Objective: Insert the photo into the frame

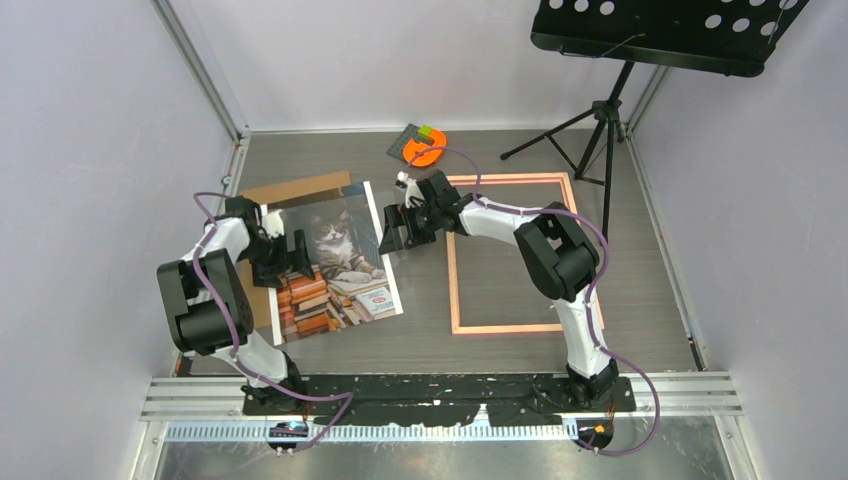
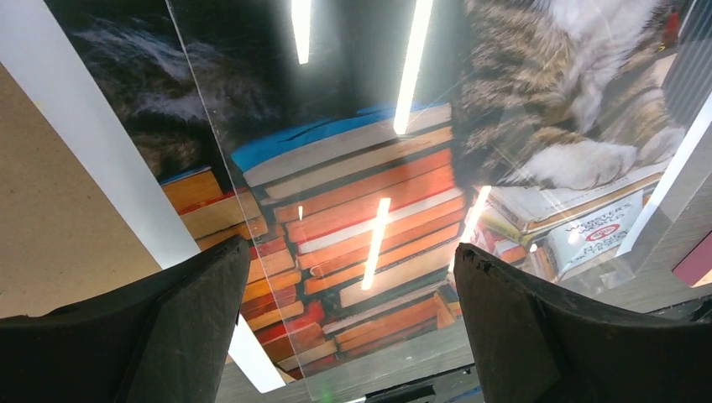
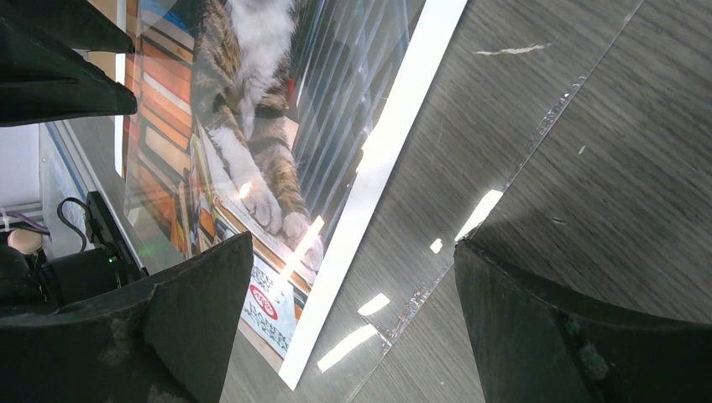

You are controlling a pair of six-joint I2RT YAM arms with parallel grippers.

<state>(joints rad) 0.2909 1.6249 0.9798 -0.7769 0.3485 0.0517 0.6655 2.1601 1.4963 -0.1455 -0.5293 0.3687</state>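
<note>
Both grippers hovering wide open at the photo, frame lying apart on the right

The photo [image 1: 335, 262] is lying flat on the table [image 1: 420, 345], left of centre, overlapping the brown backing board [image 1: 300, 188] and clear of the pink frame [image 1: 452, 290], which is resting flat to its right. The left gripper [image 1: 287, 250] is hanging over the print's left part, fingers [image 2: 193, 319] spread wide and gripping nothing. The right gripper [image 1: 398, 228] is hanging at the print's upper right edge, between photo and frame, fingers [image 3: 193, 311] equally wide, gripping nothing. A clear sheet [image 2: 403, 353] is covering part of the print
</note>
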